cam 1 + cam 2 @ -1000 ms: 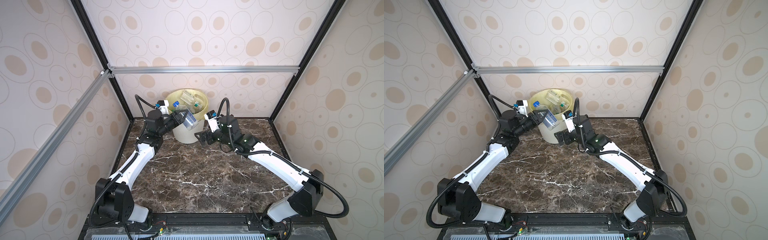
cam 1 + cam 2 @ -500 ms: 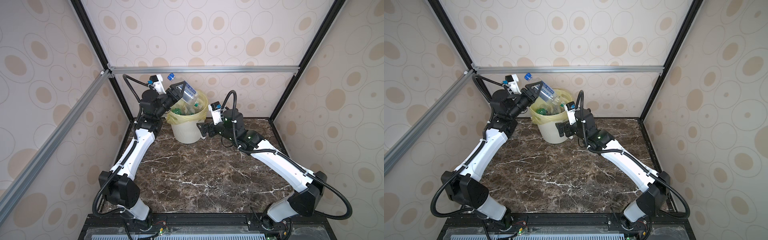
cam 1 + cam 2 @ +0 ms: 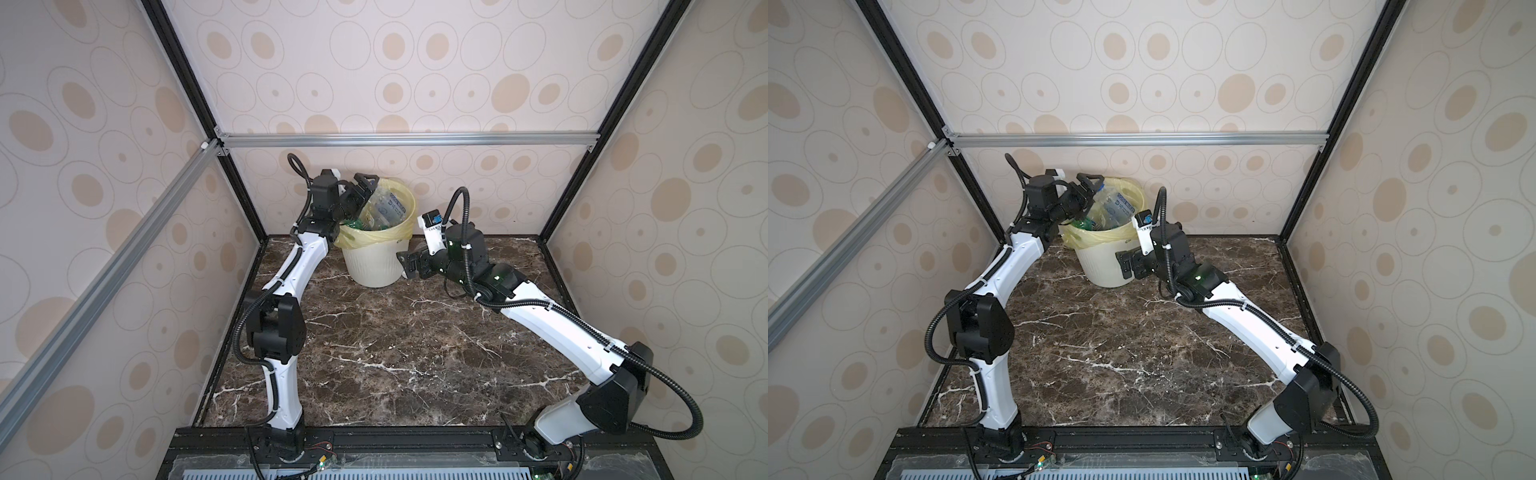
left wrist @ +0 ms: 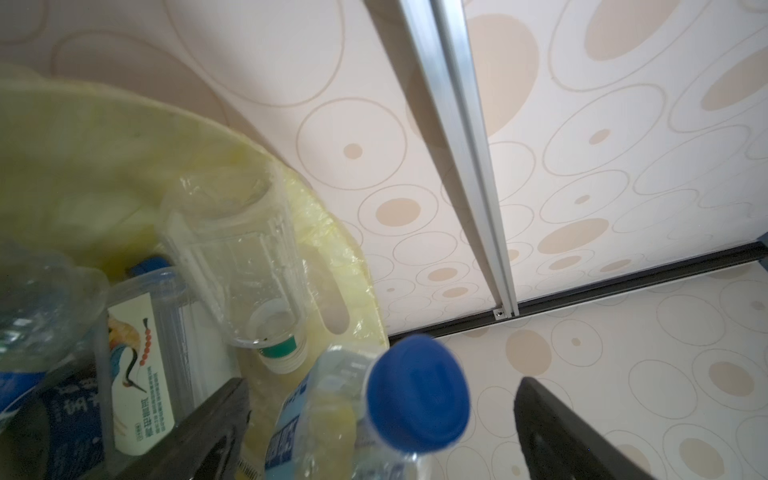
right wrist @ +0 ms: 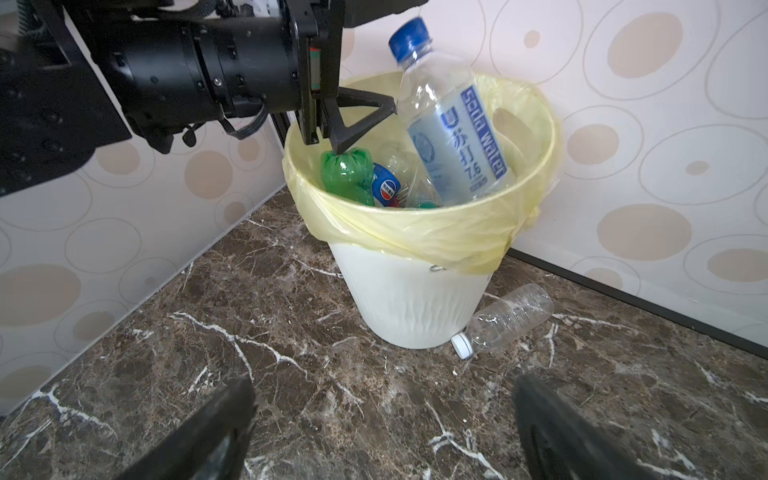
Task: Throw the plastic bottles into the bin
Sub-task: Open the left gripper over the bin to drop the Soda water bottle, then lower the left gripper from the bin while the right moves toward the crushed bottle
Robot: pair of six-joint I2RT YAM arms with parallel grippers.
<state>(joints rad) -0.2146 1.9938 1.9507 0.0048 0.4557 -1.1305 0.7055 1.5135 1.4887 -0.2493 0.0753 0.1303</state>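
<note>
- left gripper (image 3: 365,191): released, jaws wide. The left wrist view shows the soda-water bottle (image 4: 417,392) cap-end between the fingers, with a gap on both sides.
- The right wrist view adds what that one can't. The same bottle (image 5: 453,141) has its base down in the bin (image 5: 415,299), leaning, blue cap above the rim. The lower left fingertip sits just beside its shoulder; can't tell if they touch.
- right gripper (image 5: 384,386): fingers spread, nothing between them, low over the table (image 5: 291,374), pointing at the bin wall.
- Right wrist view only: a clear bottle (image 5: 507,318) lies on the marble ahead of the right fingertips, its white cap just beside the bin's foot. In both top views that spot is hidden behind the right gripper (image 3: 409,264) (image 3: 1127,264).
- In the bin below the left fingers, the right wrist view shows a green bottle (image 5: 347,174) and a Pepsi-label bottle (image 5: 386,189). The left wrist view shows instead a green-ring bottle (image 4: 276,345) and a bird-label bottle (image 4: 139,365).
- Both top views give layout only: bin (image 3: 374,266) (image 3: 1100,270) at the back wall, left fingers over its rim, right fingers beside its wall. Labels are too small to read.
</note>
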